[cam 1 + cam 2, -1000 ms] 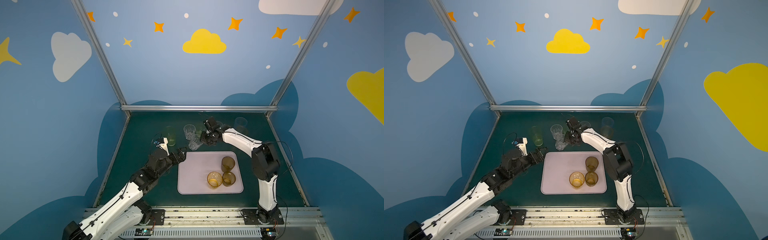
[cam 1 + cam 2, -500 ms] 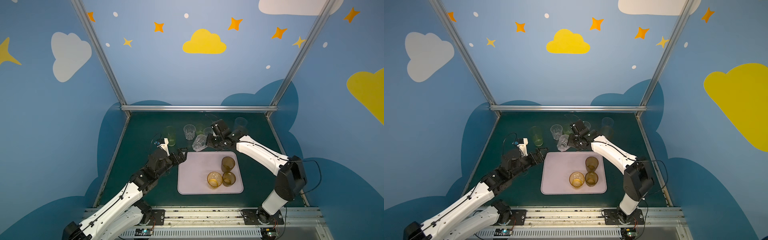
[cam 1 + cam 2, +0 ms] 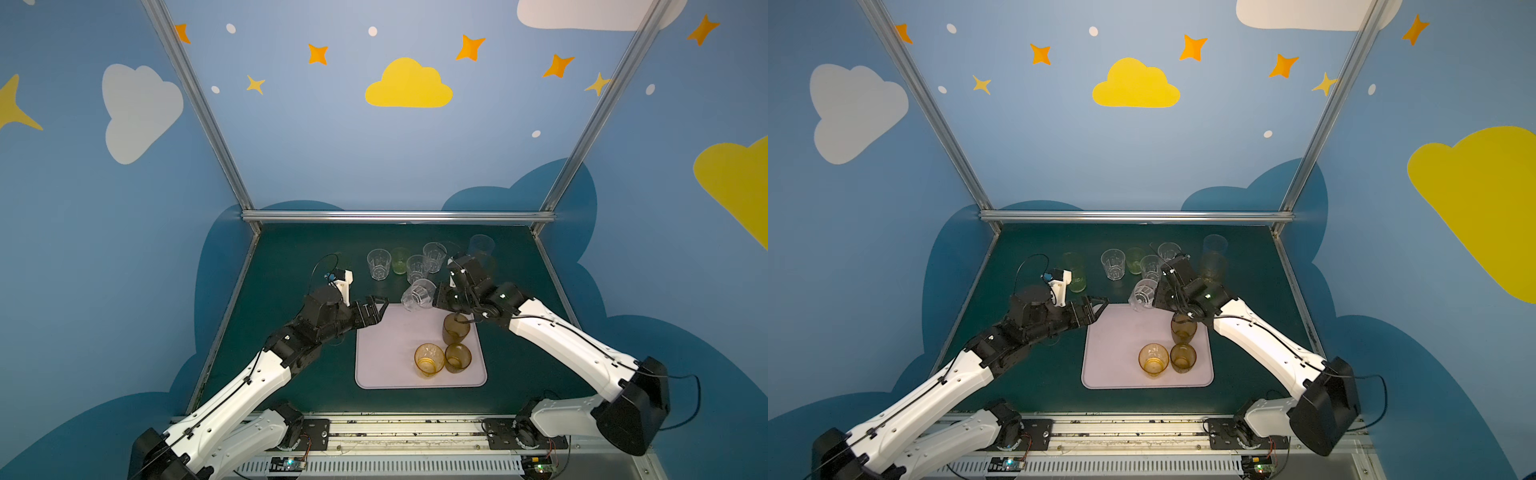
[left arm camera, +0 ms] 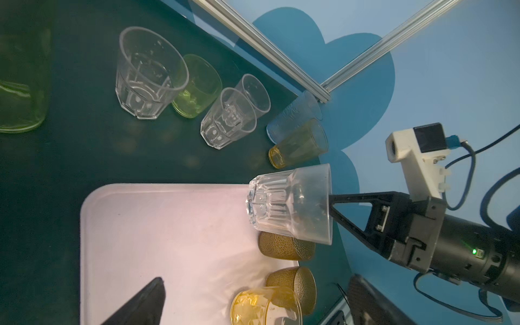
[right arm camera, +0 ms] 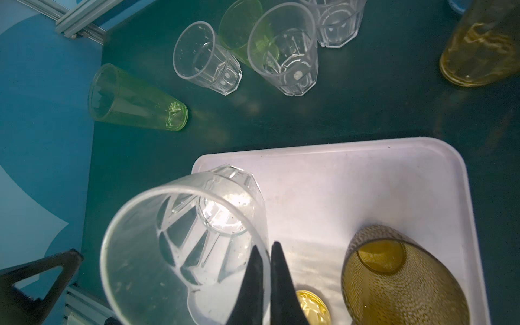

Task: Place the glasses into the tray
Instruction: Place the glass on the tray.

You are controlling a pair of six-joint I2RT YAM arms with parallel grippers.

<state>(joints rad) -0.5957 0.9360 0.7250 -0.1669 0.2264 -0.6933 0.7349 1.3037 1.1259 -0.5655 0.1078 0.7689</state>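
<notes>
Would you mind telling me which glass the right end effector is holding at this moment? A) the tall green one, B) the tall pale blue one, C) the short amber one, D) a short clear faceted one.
D: the right end effector pinches the wall of a short clear faceted glass at its rim, holding it tilted near the far edge of the tray.

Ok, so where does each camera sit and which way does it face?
Both top views: high in front, looking down over the tray; both arms show.
Left wrist: on the left arm, facing the right gripper holding the clear glass; both own fingers show.
Right wrist: on the right arm, looking along its fingers at that glass.
Shared: both wrists see glass and tray.
</notes>
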